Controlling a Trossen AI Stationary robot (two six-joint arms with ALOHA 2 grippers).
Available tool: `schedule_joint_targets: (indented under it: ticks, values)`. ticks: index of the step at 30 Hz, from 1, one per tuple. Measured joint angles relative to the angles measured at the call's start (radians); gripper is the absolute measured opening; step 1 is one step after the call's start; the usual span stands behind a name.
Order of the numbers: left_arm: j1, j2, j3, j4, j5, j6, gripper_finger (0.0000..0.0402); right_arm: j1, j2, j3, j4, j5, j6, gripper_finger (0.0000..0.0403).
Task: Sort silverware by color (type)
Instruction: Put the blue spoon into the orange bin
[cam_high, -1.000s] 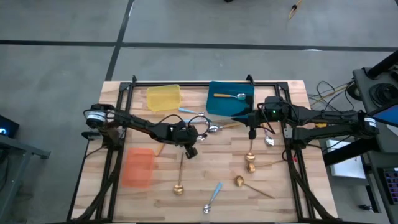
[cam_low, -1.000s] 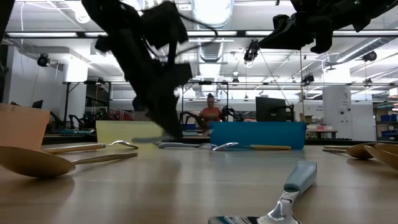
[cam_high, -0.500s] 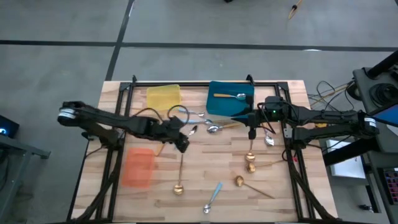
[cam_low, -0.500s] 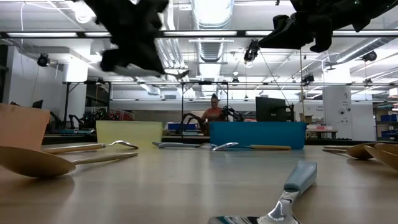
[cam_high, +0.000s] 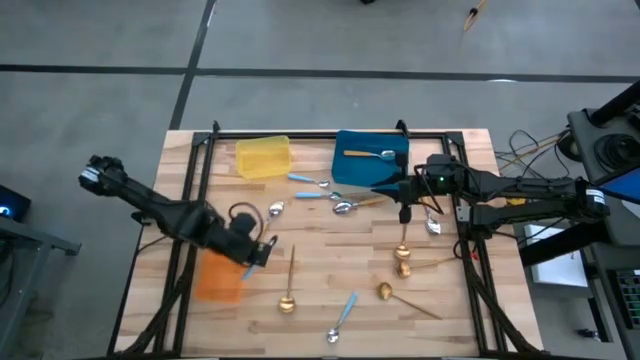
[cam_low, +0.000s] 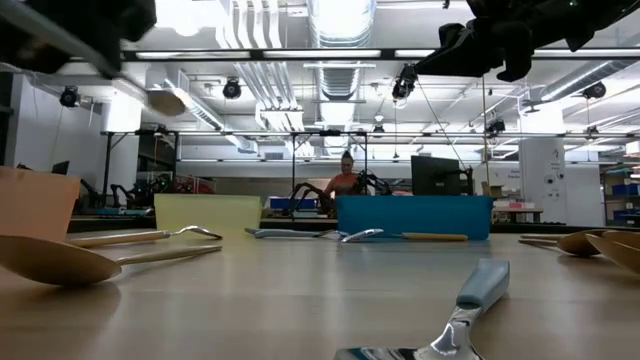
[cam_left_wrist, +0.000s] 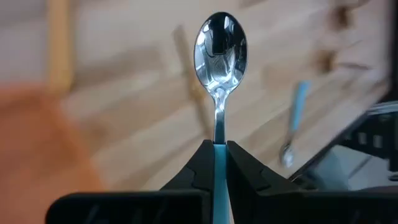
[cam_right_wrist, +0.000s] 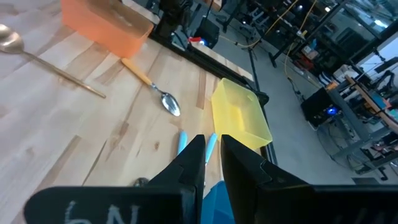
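Note:
My left gripper (cam_high: 258, 252) hangs above the table beside the orange tray (cam_high: 215, 280), shut on a spoon with a silver bowl (cam_left_wrist: 221, 46) and a light-blue handle. In the low view that bowl (cam_low: 165, 101) shows high at the left. My right gripper (cam_high: 378, 188) hovers over the near edge of the blue tray (cam_high: 350, 170). A narrow gap shows between its fingers (cam_right_wrist: 212, 152), with nothing in it. More silverware lies flat on the table: blue-handled spoons (cam_high: 301, 178), gold spoons (cam_high: 290, 282) and an orange-handled spoon (cam_high: 352, 205). My left gripper pinches the spoon's light-blue handle (cam_left_wrist: 219, 163) between its two fingers. The handle runs along the fingers, and the neck and bowl stick out past the fingertips. The fingers slant downward. The spoon is lifted clear of the table.
A yellow tray (cam_high: 263, 157) stands at the far left, and the blue tray holds an orange-handled spoon (cam_high: 368, 154). Gold spoons (cam_high: 404, 262) and a blue-handled one (cam_high: 345, 314) lie toward the near right. A black frame (cam_high: 300, 132) borders the table.
My left gripper has risen from the middle of the table with the blue-handled spoon. It has moved toward the table's left and near edges and rolled about its own axis. The spoon is now lifted clear, beside the orange tray.

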Motion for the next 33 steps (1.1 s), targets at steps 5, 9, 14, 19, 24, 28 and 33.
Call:
schedule_joint_targets:
  ticks: [5,9,14,19,24,28,33]
  values:
    - [-0.123,0.010,0.000,-0.126,-0.005,-0.230,0.0003,0.000,0.000,0.000,0.009,0.000,0.011,0.0043]
    - [-0.187,0.016,0.000,-0.232,-0.006,-0.383,0.0006,0.000,0.000,0.000,0.009,0.000,0.017,0.0043]
    - [-0.230,0.040,0.000,-0.347,0.014,-0.510,0.0007,0.000,0.000,0.000,0.009,0.000,0.016,0.0043]
    - [-0.233,0.071,0.000,-0.396,0.047,-0.508,0.0008,0.000,0.000,0.000,0.008,0.000,0.016,0.0043]
    - [-0.233,0.114,0.000,-0.426,0.069,-0.500,0.0008,0.000,0.000,0.000,0.008,0.000,0.015,0.0043]
    - [-0.239,0.157,0.000,-0.425,0.094,-0.498,0.0009,0.000,0.000,0.000,0.008,0.000,0.013,0.0043]
    - [-0.240,0.210,0.000,-0.421,0.144,-0.492,0.0009,0.000,0.000,0.000,0.008,0.000,0.013,0.0043]
